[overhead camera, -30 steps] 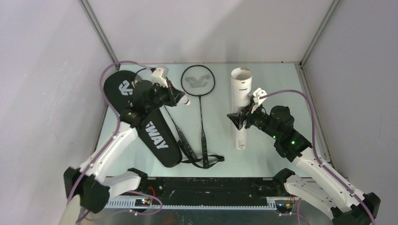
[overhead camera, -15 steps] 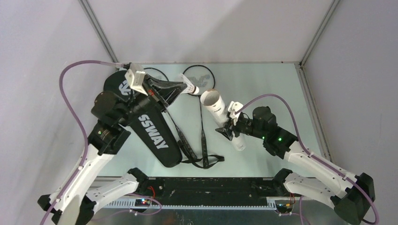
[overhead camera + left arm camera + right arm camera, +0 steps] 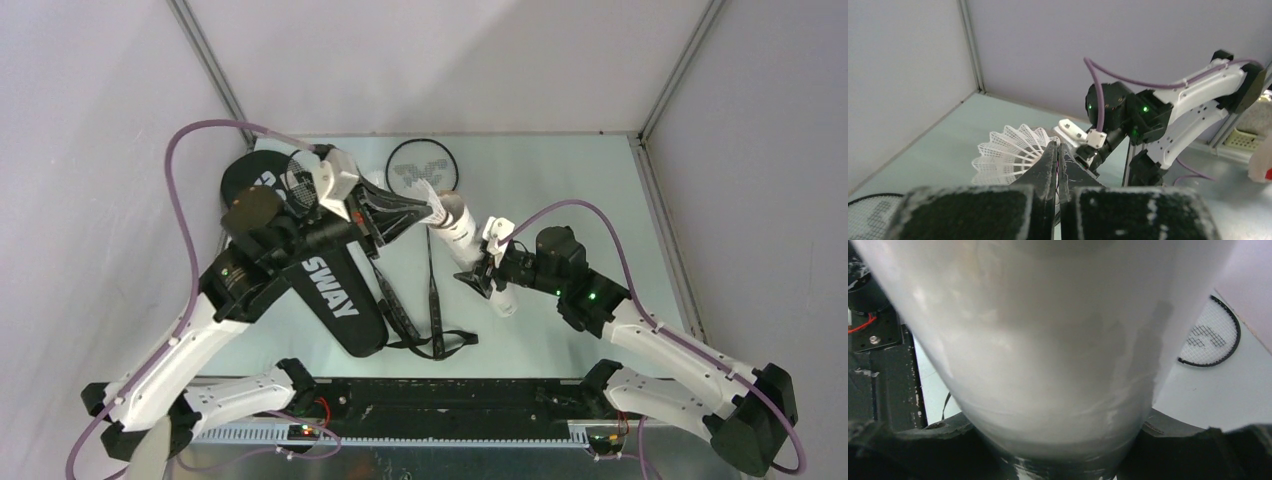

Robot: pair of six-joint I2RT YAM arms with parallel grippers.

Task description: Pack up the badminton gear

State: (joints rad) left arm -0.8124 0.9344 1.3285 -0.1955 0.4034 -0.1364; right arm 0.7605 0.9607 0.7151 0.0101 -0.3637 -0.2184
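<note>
L arm: raised, reaching to 3 o'clock over bag (image 3: pixel 338 296); left gripper (image 3: pixel 424 208) jaws nearly closed, pinching shuttlecock (image 3: pixel 433 204) by its skirt, just beside tube (image 3: pixel 461 234) mouth.
R arm: low, reaching to 9 o'clock; right gripper (image 3: pixel 484 276) clamped round tube mid-body, mouth tilted to 11 o'clock.
Text: bag shows "SWAY"; rest hidden.

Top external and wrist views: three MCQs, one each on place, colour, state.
1. The shuttlecock is: A lying flat; B pinched in the left gripper, near the open end of the tube; C out of view.
2. The racket bag is: A white; B green; C black.
3. The right gripper is: A shut on the tube; B open; C shut on a racket.
Answers: B, its skirt sits between the fingers; C, black with white lettering; A, the tube fills the right wrist view.
</note>
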